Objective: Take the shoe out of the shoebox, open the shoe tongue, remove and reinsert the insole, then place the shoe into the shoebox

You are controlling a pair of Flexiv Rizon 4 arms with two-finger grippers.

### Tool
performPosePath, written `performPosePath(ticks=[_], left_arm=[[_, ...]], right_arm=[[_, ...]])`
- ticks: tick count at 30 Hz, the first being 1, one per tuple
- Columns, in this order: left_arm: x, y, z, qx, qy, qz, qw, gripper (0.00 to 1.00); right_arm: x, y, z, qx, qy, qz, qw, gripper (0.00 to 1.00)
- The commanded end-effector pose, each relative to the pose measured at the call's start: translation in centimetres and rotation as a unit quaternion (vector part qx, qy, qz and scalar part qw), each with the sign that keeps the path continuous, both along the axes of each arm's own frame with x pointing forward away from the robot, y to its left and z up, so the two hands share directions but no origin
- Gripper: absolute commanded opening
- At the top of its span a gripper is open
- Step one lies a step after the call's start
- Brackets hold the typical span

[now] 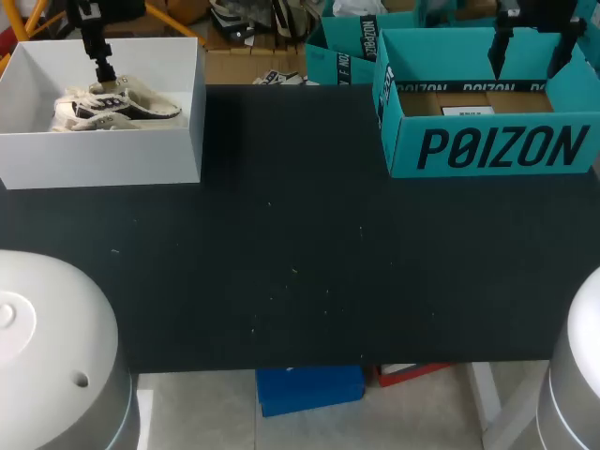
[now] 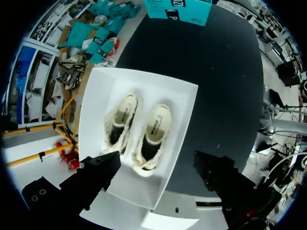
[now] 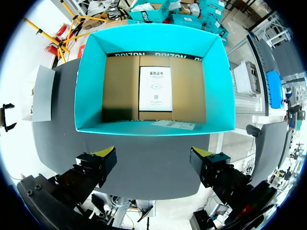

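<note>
Two cream shoes with dark insides lie side by side in a white open box (image 1: 183,112) at the table's far left; the shoes (image 1: 112,106) fill its middle. My left gripper (image 1: 101,58) hangs above them, open. In the left wrist view both shoes (image 2: 154,136) lie ahead of the left gripper (image 2: 158,175), apart from its wide-spread fingers (image 2: 98,172). At the far right stands a teal shoebox (image 1: 487,145), and my right gripper (image 1: 534,42) hovers over it, open. The right wrist view looks into the teal shoebox (image 3: 88,81), with the right gripper (image 3: 153,160) holding nothing.
A white printed sheet (image 3: 155,88) lies on the teal box's cardboard floor. The black table (image 1: 300,262) stretches between the two boxes and toward its front edge. More teal boxes (image 1: 342,47) stand behind the table.
</note>
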State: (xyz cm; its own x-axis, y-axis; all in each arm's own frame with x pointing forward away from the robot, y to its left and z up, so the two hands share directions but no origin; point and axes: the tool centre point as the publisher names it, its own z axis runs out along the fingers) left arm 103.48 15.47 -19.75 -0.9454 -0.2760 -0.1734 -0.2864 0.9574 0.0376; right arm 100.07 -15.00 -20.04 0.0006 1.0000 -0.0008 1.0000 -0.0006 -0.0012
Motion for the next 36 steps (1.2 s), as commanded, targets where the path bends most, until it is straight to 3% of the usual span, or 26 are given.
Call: performPosePath(ticks=[1,4,5,6,9,12,15,20,23,26,36], left_arm=[[0.0,1.2,-1.4,-0.006,-0.071,-0.301,0.951,1.0],[0.6,2.3,-2.0,-0.007,-0.076,-0.3,0.951,1.0],[0.8,2.7,-2.2,-0.006,-0.076,-0.3,0.951,0.96],[0.9,2.9,-2.3,-0.006,-0.076,-0.299,0.951,0.82],[1.5,4.0,-3.2,-0.005,-0.074,-0.291,0.954,0.82],[1.7,4.6,-4.4,-0.003,-0.065,-0.286,0.956,0.74],[1.9,5.1,-5.6,-0.009,-0.06,-0.287,0.956,0.85],[2.6,5.4,-7.3,-0.005,-0.048,-0.282,0.958,0.82],[3.1,5.5,-8.0,-0.002,-0.044,-0.275,0.96,0.71],[3.8,5.4,-8.8,0.004,-0.038,-0.261,0.965,0.5],[5.0,4.4,-11.1,-0.002,-0.018,-0.236,0.972,0.43]], right_arm=[[0.0,0.0,0.0,0.0,0.0,0.0,1.0,1.0],[0.0,0.0,0.0,0.0,0.0,0.0,1.0,1.0],[0.0,0.0,0.0,0.0,0.0,0.0,1.0,1.0],[0.0,0.0,0.0,0.0,0.0,0.0,1.0,1.0],[0.0,0.0,0.0,0.0,0.0,0.0,1.0,1.0],[0.0,0.0,0.0,0.0,0.0,0.0,1.0,1.0],[0.0,0.0,0.0,0.0,0.0,0.0,1.0,1.0],[0.0,0.0,0.0,0.0,0.0,0.0,1.0,1.0],[0.0,0.0,0.0,0.0,0.0,0.0,1.0,1.0],[0.0,0.0,0.0,0.0,0.0,0.0,1.0,1.0],[0.0,0.0,0.0,0.0,0.0,0.0,1.0,1.0]])
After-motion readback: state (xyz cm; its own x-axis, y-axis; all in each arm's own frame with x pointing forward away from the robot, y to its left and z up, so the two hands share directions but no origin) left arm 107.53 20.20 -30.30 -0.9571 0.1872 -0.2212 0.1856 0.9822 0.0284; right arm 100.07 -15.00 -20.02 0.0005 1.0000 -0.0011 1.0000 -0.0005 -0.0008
